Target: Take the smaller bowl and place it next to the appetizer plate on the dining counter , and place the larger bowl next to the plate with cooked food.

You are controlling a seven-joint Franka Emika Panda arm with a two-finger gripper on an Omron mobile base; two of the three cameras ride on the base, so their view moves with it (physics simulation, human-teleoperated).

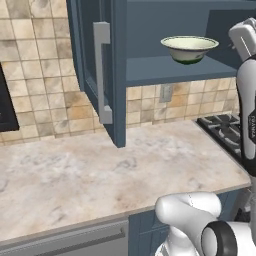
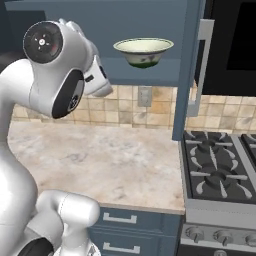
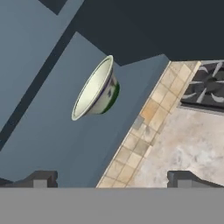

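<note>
Sitting upright on the open cabinet shelf point(image 1: 165, 70), the larger bowl point(image 1: 189, 48) shows its cream wall, flared rim and pale greenish inside; nothing can be seen in it. In the left base view it lies at about one o'clock, with the swung-open blue cabinet door point(image 1: 97, 65) and its long grey handle at eleven o'clock. Below, the marbled desk point(image 1: 100, 170) spreads across the lower half, and a black stove point(image 1: 225, 130) is cut off at three o'clock by the picture edge and by the white arm.

In the right base view the same bowl point(image 2: 143, 51) sits at twelve o'clock, its foot resting on the shelf edge, a green band showing near the base. The arm's big joint covers the ten o'clock area and hides the pincer, so the jaws cannot be read from here. The stove point(image 2: 220, 170) fills four o'clock, its right burners cut off.

In the hand view, rolled sideways, the bowl point(image 3: 94, 89) appears tilted at eleven o'clock, well apart from the pincer point(image 3: 111, 179). Its two dark tips rise at seven and five o'clock, spread wide with nothing between them. The dark cabinet interior at twelve o'clock is too dim to make out.
</note>
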